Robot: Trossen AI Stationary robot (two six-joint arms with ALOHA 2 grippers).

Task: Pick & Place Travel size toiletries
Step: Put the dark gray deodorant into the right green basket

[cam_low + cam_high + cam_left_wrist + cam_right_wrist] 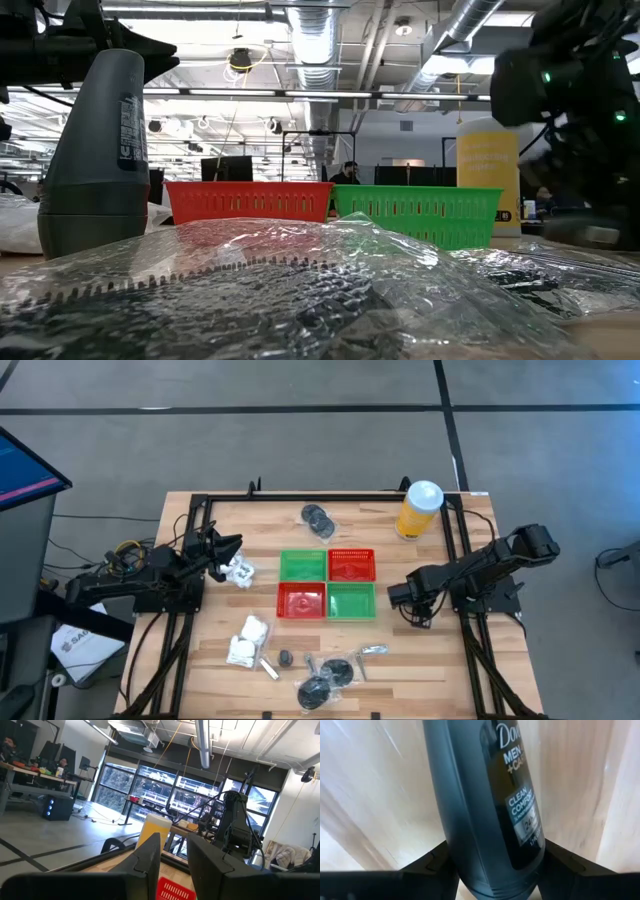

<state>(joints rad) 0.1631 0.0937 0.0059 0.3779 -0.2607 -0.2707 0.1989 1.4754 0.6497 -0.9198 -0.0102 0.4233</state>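
— Wooden tabletop [420,660] on a grey floor. Your two dark arms reach in from its sides. Four square mesh baskets sit together in the middle: a green basket [302,565] and a red basket [352,564] at the back, another red and green pair in front. A tall yellow cup [420,510] with a white lid stands near the back right corner.

— Where do your tools sit?

— Your left tool [228,552] is left of the baskets, with a white puffy packet [239,571] on the table well below it. It does not grip that packet. Your right tool [397,597] is low beside the front green basket. In the right wrist view its two fingers press against both sides of a dark grey bottle [490,795], above bare wood.

— And the other toiletries?

— Most lie along the front of the tabletop. You have two more white packets [245,640] at front left and wrapped dark discs [325,682] near the front edge. A thin silvery tube [370,651] lies nearby. One more wrapped disc [318,518] lies behind the baskets. A small dark bottle [95,150] stands upright close to the low camera.
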